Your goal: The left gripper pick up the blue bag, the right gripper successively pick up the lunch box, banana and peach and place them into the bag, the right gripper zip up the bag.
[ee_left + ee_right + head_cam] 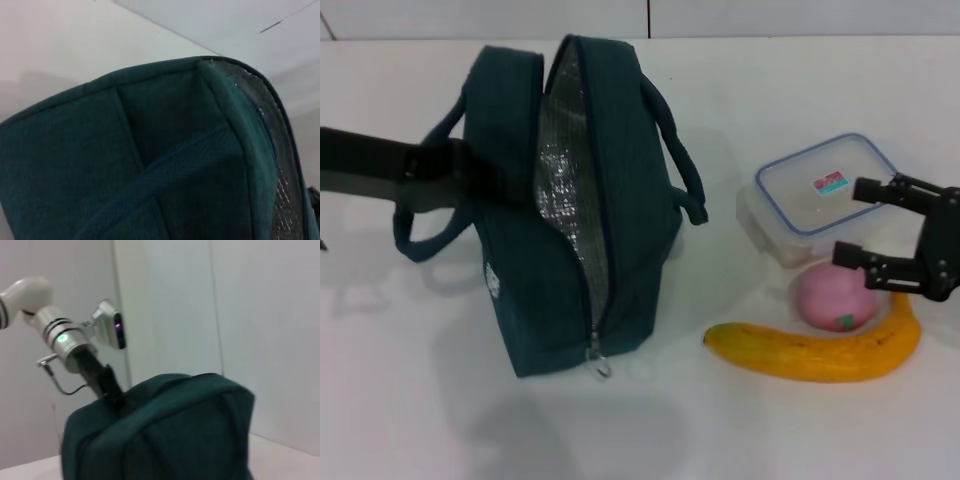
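Your left gripper (470, 175) holds the bag (570, 220); right gripper (880, 225), jaws wide, hovers over the lunch box (810, 205): lower and close.

Lab-style test bench is indicated: plain white tabletop (420, 400) backed by bare pale wall panels (260, 330) with a dark seam; a robot arm (65, 335) with a lit green status LED is seen. No household furnishings are shown.

1. The lunch box (825, 195), on the right of the table, carries a small red-and-teal sticker (830, 184) on its lid; its print is too small to read.
2. The blue bag (575, 200) bears a small pale tag (491, 281) on its near left side, unreadable.
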Robot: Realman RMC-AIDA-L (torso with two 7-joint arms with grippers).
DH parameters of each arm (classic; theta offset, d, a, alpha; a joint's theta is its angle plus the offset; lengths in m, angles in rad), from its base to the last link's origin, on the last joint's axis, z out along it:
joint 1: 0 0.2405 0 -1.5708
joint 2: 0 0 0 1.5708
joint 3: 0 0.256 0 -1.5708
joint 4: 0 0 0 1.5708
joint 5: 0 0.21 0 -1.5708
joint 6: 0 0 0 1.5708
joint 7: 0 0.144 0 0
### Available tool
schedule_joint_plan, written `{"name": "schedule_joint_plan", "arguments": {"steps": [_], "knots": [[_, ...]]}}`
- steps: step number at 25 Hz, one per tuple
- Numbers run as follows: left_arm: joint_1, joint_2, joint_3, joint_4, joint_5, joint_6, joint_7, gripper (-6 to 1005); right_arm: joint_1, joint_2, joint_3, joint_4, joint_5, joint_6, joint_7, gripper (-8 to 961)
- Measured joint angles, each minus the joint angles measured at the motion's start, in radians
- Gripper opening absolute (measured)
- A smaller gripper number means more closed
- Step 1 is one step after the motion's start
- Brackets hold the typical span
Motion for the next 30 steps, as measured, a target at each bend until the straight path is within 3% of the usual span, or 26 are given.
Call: {"name": "schedule_joint_plan", "arguments": {"steps": [4,9,13,20,28,30], "knots": [[0.018,-0.031,0.004,-0.008,-0.002,0.004,-0.007,40,-0.010,-0.011,0.053,0.002,0.003,0.006,0.021,829],[0.026,-0.050,0.005,-0.007,-0.009,0.006,-0.003,40,-0.017,-0.008,0.179,0.018,0.003,0.038,0.089,829],[0.025,-0.049,0.005,-0.012,-0.026,0.006,-0.003,40,-0.017,-0.003,0.260,0.034,0.004,0.169,0.259,828],[0.021,-0.050,0.005,-0.012,-0.031,0.006,0.002,40,0.030,-0.009,0.267,0.142,0.020,0.386,0.463,827],[0.000,-0.045,0.005,-0.021,-0.024,0.004,0.004,40,0.108,-0.010,0.268,0.258,0.032,0.459,0.525,826],[-0.008,-0.044,0.005,-0.029,-0.024,0.004,0.004,40,0.115,0.000,0.268,0.273,0.033,0.463,0.540,826]]}}
